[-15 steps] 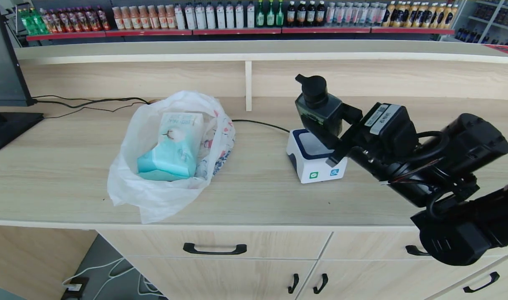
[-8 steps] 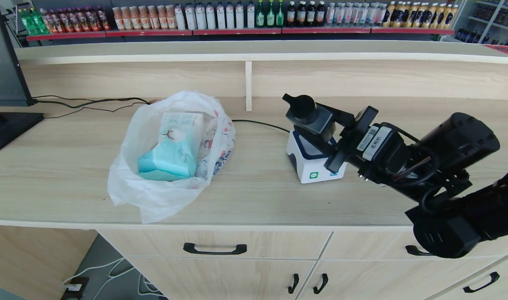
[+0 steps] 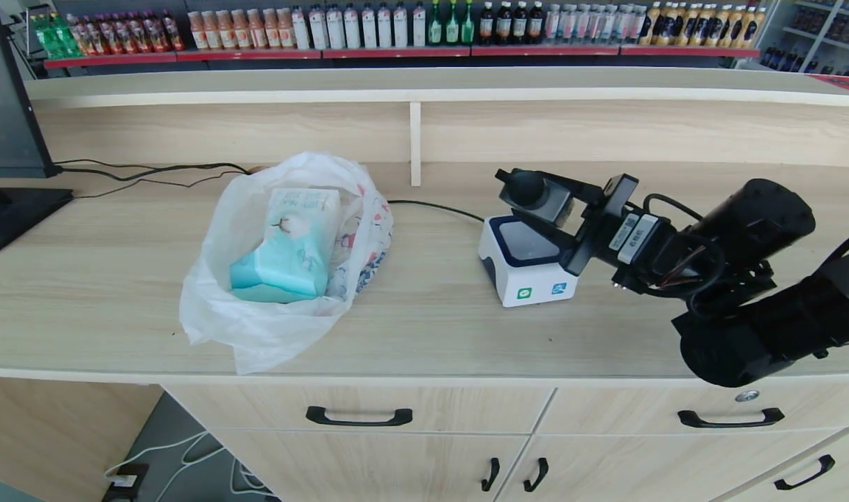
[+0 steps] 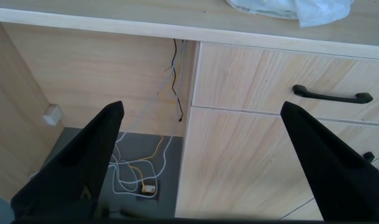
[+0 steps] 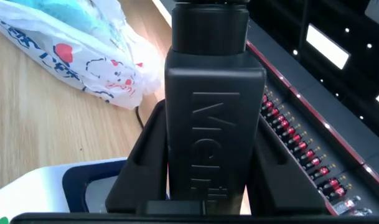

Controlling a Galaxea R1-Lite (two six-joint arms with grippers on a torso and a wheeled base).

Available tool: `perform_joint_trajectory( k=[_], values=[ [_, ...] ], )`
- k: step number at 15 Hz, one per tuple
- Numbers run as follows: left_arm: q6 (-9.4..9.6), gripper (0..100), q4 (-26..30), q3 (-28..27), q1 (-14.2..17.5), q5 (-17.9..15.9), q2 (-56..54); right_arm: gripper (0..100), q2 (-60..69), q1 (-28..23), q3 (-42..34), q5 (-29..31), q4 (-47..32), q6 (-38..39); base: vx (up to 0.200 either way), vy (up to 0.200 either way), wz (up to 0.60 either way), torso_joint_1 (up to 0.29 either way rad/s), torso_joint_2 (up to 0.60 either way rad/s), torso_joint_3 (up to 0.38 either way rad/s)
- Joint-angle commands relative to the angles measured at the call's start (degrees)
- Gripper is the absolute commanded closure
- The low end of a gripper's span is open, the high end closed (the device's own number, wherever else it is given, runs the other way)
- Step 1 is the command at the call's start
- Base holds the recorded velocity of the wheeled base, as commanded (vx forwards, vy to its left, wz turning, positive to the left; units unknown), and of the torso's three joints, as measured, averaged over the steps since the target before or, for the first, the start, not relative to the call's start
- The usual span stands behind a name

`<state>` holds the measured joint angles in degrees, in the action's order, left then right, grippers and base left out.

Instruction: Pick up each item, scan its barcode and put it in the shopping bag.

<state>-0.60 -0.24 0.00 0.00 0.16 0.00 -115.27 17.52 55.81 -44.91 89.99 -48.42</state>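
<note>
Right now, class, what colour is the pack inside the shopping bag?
The pack is teal and white; head view shows it best.

shopping bag (image 3: 257, 335) white, half see-through, printed with red hearts and blue marks; pack (image 3: 292, 244) inside it teal fading to pale aqua, with a white patch on its upper face. pump bottle (image 3: 536, 194) dark smoky grey with a black pump head; scanner (image 3: 529, 279) white with a navy rim round a grey window, one green and one blue square on its front. counter (image 3: 104, 293) pale wood grain, drawer handles (image 3: 359, 417) black.
</note>
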Motion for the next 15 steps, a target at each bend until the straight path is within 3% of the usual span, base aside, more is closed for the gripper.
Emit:
perform_joint_trajectory(
  k=[1, 15],
  values=[
    [-0.02, 0, 0.0, 0.0, 0.1, 0.0, 0.0, 100, -3.6, 0.6, 1.8, -0.2, 0.0, 0.0, 0.0, 0.0, 0.0, 0.0, 0.0, 0.0],
    [-0.02, 0, 0.0, 0.0, 0.0, 0.0, 0.0, 100, -2.9, -1.3, 2.3, 0.3, 0.0, 0.3, 0.0, 0.0, 0.0, 0.0, 0.0, 0.0]
  ],
)
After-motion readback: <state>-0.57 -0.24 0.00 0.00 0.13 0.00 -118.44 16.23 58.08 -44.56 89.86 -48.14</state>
